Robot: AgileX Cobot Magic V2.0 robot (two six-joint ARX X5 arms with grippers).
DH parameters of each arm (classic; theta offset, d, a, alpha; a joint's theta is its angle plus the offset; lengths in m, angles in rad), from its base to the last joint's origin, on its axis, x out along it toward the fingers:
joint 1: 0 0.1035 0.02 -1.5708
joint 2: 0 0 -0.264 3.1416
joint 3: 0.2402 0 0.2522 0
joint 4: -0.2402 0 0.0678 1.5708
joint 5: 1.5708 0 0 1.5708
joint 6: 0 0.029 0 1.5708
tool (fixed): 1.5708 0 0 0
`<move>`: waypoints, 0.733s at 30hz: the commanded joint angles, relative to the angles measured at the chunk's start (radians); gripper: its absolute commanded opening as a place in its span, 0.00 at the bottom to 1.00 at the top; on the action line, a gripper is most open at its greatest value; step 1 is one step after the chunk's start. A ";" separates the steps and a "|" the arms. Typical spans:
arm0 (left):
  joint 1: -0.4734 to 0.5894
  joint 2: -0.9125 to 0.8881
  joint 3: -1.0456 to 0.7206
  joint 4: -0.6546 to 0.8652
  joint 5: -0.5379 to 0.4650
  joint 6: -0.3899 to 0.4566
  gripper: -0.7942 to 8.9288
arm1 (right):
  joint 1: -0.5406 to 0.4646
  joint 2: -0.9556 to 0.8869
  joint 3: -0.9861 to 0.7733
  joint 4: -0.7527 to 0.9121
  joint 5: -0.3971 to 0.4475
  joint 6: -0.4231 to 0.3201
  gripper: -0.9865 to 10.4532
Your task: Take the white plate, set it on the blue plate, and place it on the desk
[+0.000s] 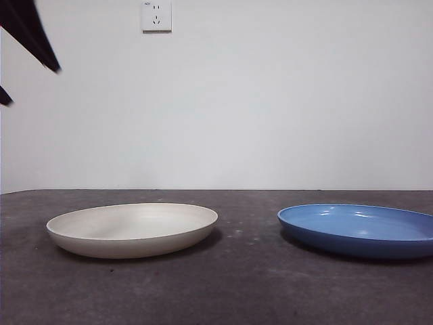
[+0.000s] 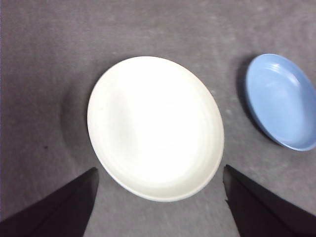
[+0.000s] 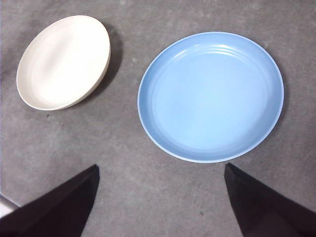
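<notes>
Cream-white plate [image 2: 155, 127] lies flat on the desk [image 1: 243, 284], centre-frame in the left wrist view — ahead of the left gripper [image 2: 158, 197], jaws spread, empty. Blue plate [image 3: 211, 96] sits apart ahead of the right gripper [image 3: 160, 200], also spread wide.

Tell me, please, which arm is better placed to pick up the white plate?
Probably the left: its open gripper points toward the white plate, while the right gripper points toward the blue plate.
</notes>
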 commanded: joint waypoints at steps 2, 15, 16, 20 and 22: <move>-0.014 0.146 0.060 0.026 -0.061 -0.002 0.50 | 0.004 0.005 0.019 0.004 0.000 0.008 0.44; -0.018 0.489 0.129 0.124 -0.121 0.002 0.50 | 0.004 0.005 0.019 0.004 -0.003 0.008 0.44; -0.018 0.506 0.129 0.131 -0.122 0.002 0.50 | 0.004 0.005 0.019 0.004 -0.003 0.008 0.44; -0.018 0.553 0.129 0.158 -0.127 0.002 0.50 | 0.004 0.005 0.019 0.004 -0.003 0.008 0.44; -0.023 0.570 0.129 0.167 -0.128 0.002 0.49 | 0.004 0.005 0.019 0.004 -0.003 0.008 0.44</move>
